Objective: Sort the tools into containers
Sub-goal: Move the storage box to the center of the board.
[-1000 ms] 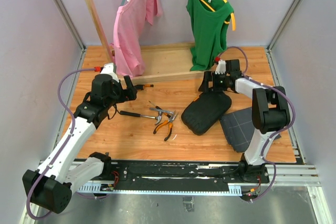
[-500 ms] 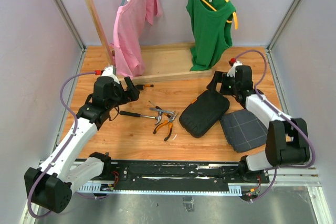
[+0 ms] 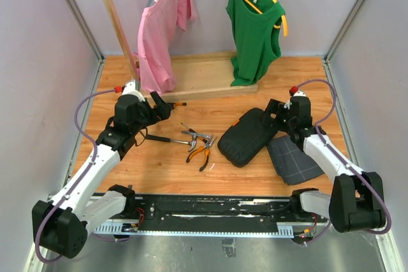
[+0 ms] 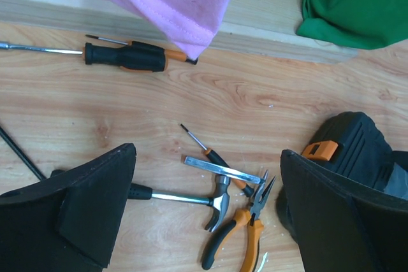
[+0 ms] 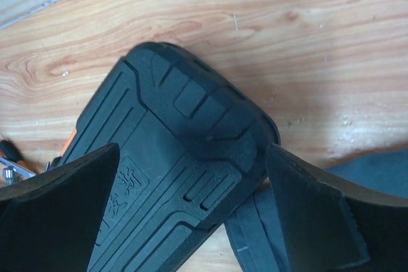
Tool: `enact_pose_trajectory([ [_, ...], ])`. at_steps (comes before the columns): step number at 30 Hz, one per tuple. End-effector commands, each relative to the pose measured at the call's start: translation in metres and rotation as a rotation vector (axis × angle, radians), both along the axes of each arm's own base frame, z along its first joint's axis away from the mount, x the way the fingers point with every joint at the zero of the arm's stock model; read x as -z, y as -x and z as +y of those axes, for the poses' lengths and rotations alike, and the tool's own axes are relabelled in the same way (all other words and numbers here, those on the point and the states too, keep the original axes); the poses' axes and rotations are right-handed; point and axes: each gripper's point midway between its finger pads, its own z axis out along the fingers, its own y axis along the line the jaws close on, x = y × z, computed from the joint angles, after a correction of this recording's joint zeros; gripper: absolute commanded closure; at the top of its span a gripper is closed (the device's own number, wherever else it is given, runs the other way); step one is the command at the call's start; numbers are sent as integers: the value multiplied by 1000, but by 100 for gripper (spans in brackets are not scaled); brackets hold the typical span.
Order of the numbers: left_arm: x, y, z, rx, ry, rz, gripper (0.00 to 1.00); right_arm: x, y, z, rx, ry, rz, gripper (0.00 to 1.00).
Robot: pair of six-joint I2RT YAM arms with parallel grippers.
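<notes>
**Right gripper** [image 5: 192, 148]: the fingers are standing wide apart and holding nothing. They are hovering directly over one end of the black tool case [image 5: 178, 157]. Judgement: they are straddling the shell because it needs gripping or opening before any tool can go in.

The case is lying shut on the table [image 3: 159, 164], right of centre. Its orange latch [image 4: 320, 150] is showing at the far left corner. Its near right end is meeting or overlapping the dark grey fabric [image 5: 319, 208]; which of the two cannot be told.

**Left gripper** [image 4: 205, 151]: the fingers are also spread and empty, hanging above the tools. Judgement: this arm is lining up for a pick.

- The hammer [image 4: 191, 199], orange-handled pliers [image 4: 245, 230], flat silver metal tool and small screwdriver [image 4: 213, 154] are lying in a loose heap, touching one another, just left of the case.
- A larger screwdriver [image 4: 127, 57] is lying well apart, beneath the pink shirt [image 4: 185, 4].

**Markings**: moulded characters [image 5: 124, 186] are showing on the case shell beside the finger. They are not legible. No other writing is showing.
</notes>
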Motion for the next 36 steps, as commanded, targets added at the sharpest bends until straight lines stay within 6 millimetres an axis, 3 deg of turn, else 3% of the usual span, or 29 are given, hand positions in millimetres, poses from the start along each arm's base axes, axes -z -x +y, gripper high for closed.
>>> enact_pose_trajectory([
  [1, -14, -7, -9, 43, 38, -73, 1, 13, 14, 7, 9, -51, 49, 1],
  [14, 27, -7, -53, 232, 74, 30, 1, 26, 8, 57, -185, -151, 81, 1],
  [22, 37, 1, -84, 320, 80, 40, 1, 20, -8, 114, -363, -161, 62, 1],
  [29, 56, 9, -96, 358, 115, 72, 1, 11, -6, 161, -516, -167, 38, 1],
  [32, 59, 11, -99, 369, 126, 75, 1, 9, -1, 162, -548, -132, 31, 1],
  [36, 63, 13, -102, 381, 131, 76, 1, 15, 2, 139, -486, -24, 52, 1],
])
